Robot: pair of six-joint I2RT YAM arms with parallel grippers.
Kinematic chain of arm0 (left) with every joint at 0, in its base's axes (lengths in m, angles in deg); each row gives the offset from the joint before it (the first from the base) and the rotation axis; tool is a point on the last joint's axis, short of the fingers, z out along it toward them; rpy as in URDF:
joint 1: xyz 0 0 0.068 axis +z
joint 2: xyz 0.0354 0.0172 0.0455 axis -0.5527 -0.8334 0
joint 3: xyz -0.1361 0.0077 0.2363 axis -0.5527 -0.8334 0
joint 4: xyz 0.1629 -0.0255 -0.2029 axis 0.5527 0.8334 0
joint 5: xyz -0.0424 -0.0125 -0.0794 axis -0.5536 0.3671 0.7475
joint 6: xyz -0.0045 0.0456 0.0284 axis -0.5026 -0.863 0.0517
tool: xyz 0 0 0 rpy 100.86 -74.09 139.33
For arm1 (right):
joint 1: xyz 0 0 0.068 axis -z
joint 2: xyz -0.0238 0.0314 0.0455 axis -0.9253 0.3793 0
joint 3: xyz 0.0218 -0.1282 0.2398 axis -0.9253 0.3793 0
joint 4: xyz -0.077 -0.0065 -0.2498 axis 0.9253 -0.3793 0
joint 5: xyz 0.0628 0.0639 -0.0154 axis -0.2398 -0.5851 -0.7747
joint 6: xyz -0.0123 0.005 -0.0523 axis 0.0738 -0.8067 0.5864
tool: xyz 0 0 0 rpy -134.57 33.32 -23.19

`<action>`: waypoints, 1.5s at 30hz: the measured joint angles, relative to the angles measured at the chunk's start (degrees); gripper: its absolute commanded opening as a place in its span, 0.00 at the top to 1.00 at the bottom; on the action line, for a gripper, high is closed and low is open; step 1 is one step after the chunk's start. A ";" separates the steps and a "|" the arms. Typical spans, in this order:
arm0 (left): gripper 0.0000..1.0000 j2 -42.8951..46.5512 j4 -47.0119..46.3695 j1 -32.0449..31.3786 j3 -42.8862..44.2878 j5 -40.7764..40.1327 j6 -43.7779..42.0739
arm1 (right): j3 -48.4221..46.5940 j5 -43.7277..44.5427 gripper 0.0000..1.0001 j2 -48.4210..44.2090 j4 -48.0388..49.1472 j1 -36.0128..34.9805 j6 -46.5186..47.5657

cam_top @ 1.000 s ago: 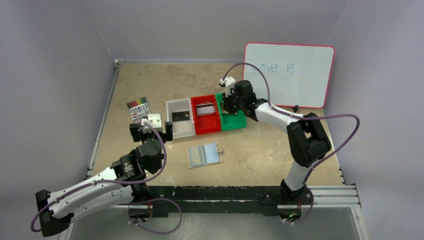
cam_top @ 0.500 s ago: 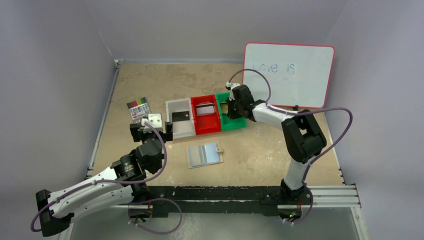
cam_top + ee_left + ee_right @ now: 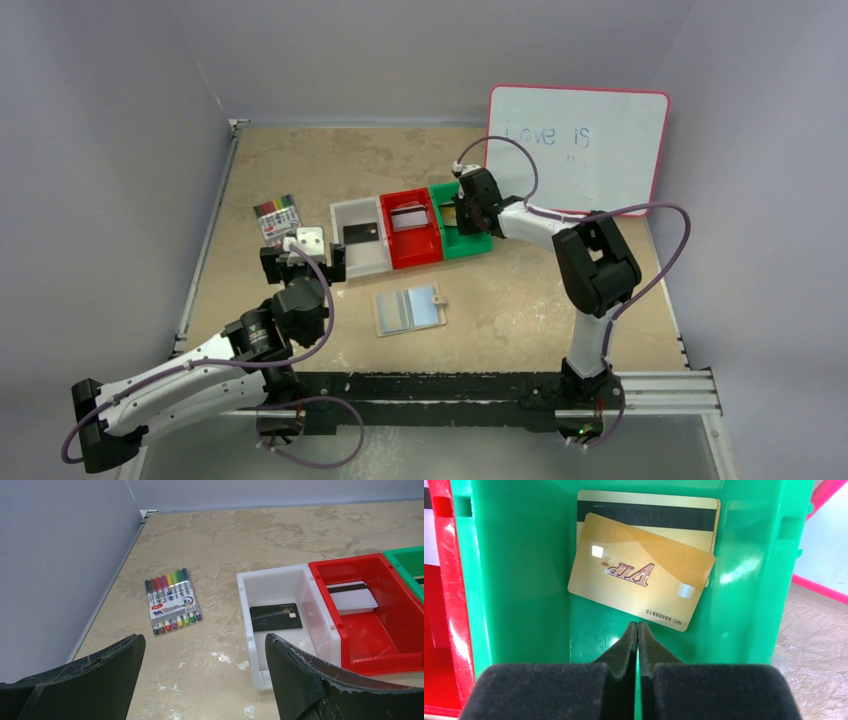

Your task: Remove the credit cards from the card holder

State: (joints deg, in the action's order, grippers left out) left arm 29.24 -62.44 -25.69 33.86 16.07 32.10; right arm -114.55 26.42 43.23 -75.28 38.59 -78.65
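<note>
Two gold plastic credit cards (image 3: 641, 587) lie overlapped in a green plastic bin (image 3: 519, 580), seemingly sorted by colour. At their 6 o'clock the right tool (image 3: 638, 630) is clenched and empty, while the left tool (image 3: 202, 645) hangs released. An opened beige bifold card holder (image 3: 408, 309) rests on the worktop (image 3: 500, 300), at 7 o'clock from the bin.

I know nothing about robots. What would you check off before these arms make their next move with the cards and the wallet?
1. Right gripper free of cards: ok, shut on nothing, at the green bin.
2. Two gold cards lying in the green bin: ok, one skewed over the other.
3. Black card in the white bin: ok.
4. Pale striped card in the red bin: ok.
5. Card holder emptied: cannot tell; it lies open, but too small to see into.
6. Left gripper ready: ok, open and empty.
</note>
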 measured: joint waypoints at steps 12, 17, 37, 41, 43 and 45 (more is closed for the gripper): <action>0.11 0.00 -0.02 0.24 0.00 0.02 -0.02 | -2.78 3.52 1.00 2.08 0.70 0.00 0.00; 0.11 0.02 -0.02 0.26 0.00 0.02 -0.04 | -3.50 4.20 1.00 2.75 0.94 0.00 0.00; 0.11 0.04 -0.02 0.26 0.00 0.02 -0.04 | -5.70 3.50 0.97 3.10 2.12 0.00 -0.15; 0.11 0.04 -0.02 0.33 0.00 0.02 -0.04 | -6.34 3.30 0.97 3.78 2.25 0.00 -0.17; 0.11 0.07 -0.02 0.35 0.00 0.02 -0.04 | -6.34 3.37 0.96 3.76 2.19 0.00 -0.17; 0.11 0.07 -0.02 0.35 0.00 0.00 -0.04 | -6.08 3.54 0.94 3.26 2.29 0.00 -0.22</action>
State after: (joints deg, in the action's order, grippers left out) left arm 29.30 -62.46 -25.34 33.86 16.07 32.05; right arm -120.63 29.97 46.48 -72.98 38.59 -78.87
